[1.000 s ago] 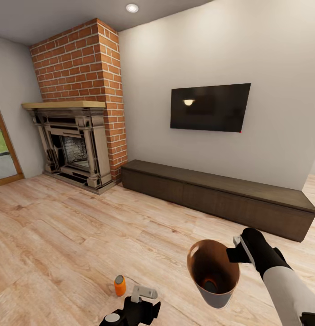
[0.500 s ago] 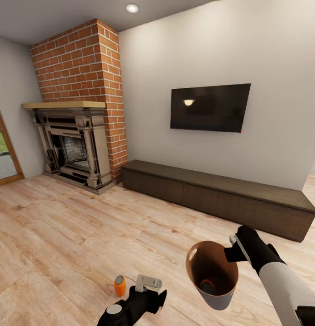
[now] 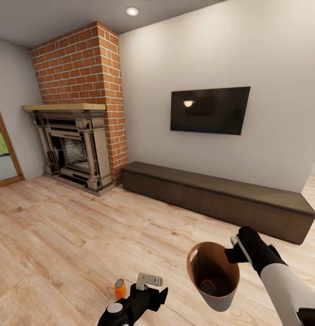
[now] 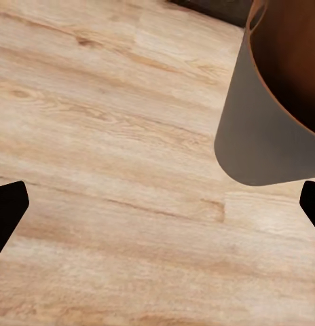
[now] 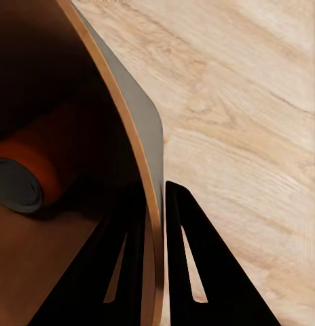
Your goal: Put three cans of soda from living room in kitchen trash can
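the trash can is held off the wood floor by the right end effector, whose fingers are clamped on its rim. an orange can is seen lying inside. another orange can stands on the floor just beside the left end effector, whose fingertips are spread apart, nothing between them.

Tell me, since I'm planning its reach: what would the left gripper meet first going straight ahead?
Probably the bare wood floor; the left gripper has open jaws. The trash can hangs off to one side.
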You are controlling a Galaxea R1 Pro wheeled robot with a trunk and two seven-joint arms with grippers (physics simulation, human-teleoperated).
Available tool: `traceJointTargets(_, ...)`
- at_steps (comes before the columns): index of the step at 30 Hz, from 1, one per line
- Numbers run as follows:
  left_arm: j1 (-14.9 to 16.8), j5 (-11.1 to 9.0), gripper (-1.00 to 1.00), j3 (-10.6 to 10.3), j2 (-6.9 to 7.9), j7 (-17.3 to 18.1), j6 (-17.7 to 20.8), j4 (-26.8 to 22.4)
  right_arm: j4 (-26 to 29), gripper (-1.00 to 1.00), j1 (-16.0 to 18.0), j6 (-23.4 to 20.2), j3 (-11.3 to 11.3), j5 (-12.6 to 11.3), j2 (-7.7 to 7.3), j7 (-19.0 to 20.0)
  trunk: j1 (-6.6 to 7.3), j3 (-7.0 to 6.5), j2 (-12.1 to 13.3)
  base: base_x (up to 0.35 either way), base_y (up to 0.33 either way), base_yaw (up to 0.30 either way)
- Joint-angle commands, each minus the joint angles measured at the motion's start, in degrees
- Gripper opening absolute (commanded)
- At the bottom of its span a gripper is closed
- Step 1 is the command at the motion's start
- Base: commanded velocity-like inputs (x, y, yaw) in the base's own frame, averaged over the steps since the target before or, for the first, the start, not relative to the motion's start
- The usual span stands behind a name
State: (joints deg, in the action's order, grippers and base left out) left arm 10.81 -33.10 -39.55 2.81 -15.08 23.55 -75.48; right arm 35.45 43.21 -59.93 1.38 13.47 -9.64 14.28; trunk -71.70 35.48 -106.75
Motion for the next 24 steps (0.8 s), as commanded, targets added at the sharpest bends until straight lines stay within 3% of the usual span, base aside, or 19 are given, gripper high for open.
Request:
traceJointTargets(1,0.0,0.0,1.0,0.0,-0.02,0.0,0.0,0.1,0.1,-1.0,0.0,-0.1,0.1,-0.7,-0.04,0.4,0.23,-0.19,0.4,0.0,0.0,0.0)
traceJointTargets(5,0.2,0.0,1.0,0.9,-0.17,0.0,0.1,2.2,0.3,-1.0,0.0,-0.1,0.1,-0.7,-0.02,0.5,1.11,-0.91,2.0,0.0,0.0,0.0)
traceJointTargets(6,0.3,0.0,1.0,3.0,-0.22,0.1,0.1,4.3,0.4,-1.0,0.0,-0.1,0.1,-0.7,-0.03,0.5,1.33,-1.09,2.4,0.0,0.0,0.0)
traceJointTargets(11,0.4,0.0,1.0,7.0,-0.18,0.4,0.3,7.9,0.4,-1.0,-0.1,-0.1,0.2,-0.8,-0.28,0.7,2.43,-1.98,4.4,0.0,0.0,0.0)
traceJointTargets(19,0.4,-0.1,1.0,8.7,-0.01,0.6,0.3,9.1,0.3,-1.0,-0.1,-0.1,0.2,-0.7,-0.29,0.7,4.18,-3.42,7.6,0.0,0.0,0.0)
traceJointTargets(24,0.4,-0.1,1.0,12.9,0.09,0.7,0.7,9.2,0.2,-1.0,-0.1,-0.1,0.2,-0.6,-0.36,0.7,5.28,-4.32,9.6,0.0,0.0,0.0)
